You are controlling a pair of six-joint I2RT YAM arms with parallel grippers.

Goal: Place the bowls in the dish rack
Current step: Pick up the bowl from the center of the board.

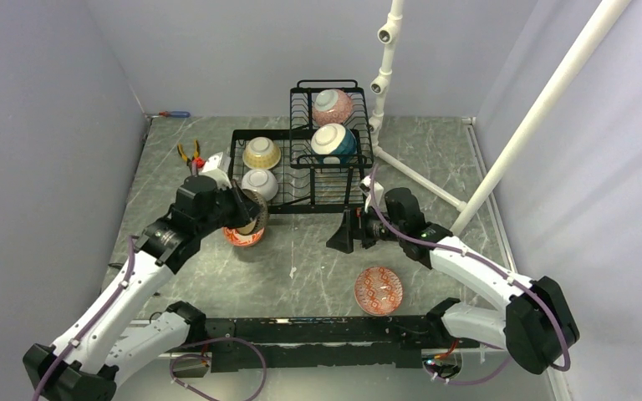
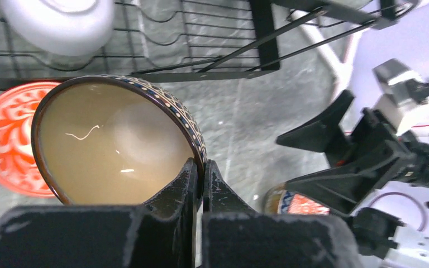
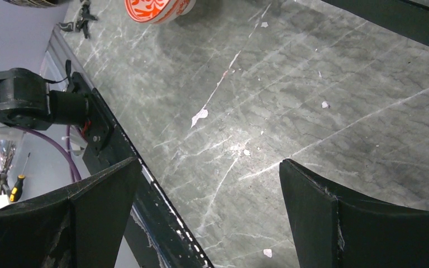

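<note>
Left gripper (image 2: 202, 177) pinched tight on the rim of the brown bowl (image 2: 111, 142), bowl tipped on edge just off the dish rack (image 1: 232, 167) front-left corner, over a red-patterned bowl (image 2: 5, 134), right gripper (image 3: 208, 164) spread wide, holding nothing, above the marbled table (image 3: 290, 95).

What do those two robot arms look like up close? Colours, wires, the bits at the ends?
The left arm and right arm look alike: smooth white shells between chunky black joints, with a thin purple cable looping along the outside of each. The left gripper and right gripper are matte black. Each has two flat, wedge-shaped fingers, scuffed at the edges.
</note>
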